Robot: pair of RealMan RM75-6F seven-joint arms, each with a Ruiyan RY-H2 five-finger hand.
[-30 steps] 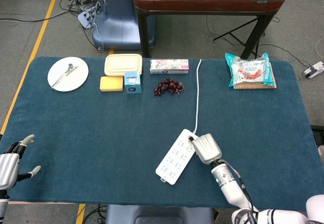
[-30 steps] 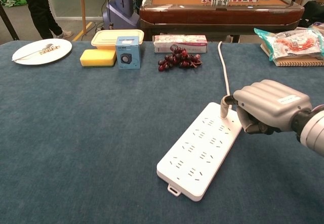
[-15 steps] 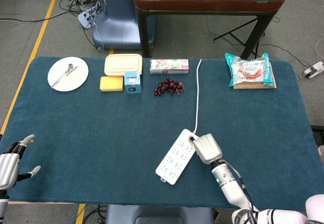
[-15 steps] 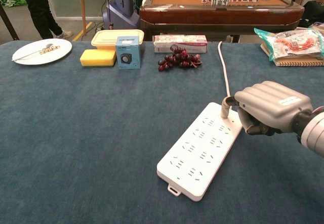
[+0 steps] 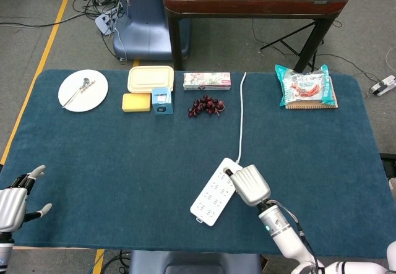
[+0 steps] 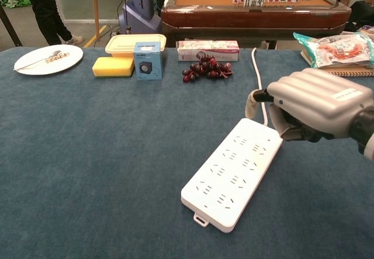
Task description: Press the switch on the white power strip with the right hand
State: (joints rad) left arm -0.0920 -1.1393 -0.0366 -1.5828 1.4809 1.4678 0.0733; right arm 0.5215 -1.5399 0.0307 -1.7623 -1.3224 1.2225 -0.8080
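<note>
The white power strip [image 5: 213, 199] [image 6: 231, 175] lies slanted on the blue table cloth at the near middle, its white cable [image 5: 242, 110] [image 6: 258, 66] running to the far edge. My right hand [image 5: 250, 185] [image 6: 315, 107] hovers just above the strip's cable end, fingers curled in with one fingertip [image 6: 252, 102] sticking out to the left, raised clear of the strip. It holds nothing. My left hand [image 5: 13, 202] hovers at the table's near left corner with fingers spread, seen only in the head view.
Along the far edge stand a white plate [image 5: 83, 90] with a utensil, a cream lidded container [image 5: 150, 78], a yellow sponge [image 5: 136, 102], a small blue box [image 5: 163, 100], dark grapes [image 5: 206, 106], a flat carton [image 5: 206, 80] and a snack bag [image 5: 307, 86] on a notebook.
My right hand has lifted off the cable end of the power strip, where its fingertip touched before, and now hangs above it. The left hand has barely moved.
</note>
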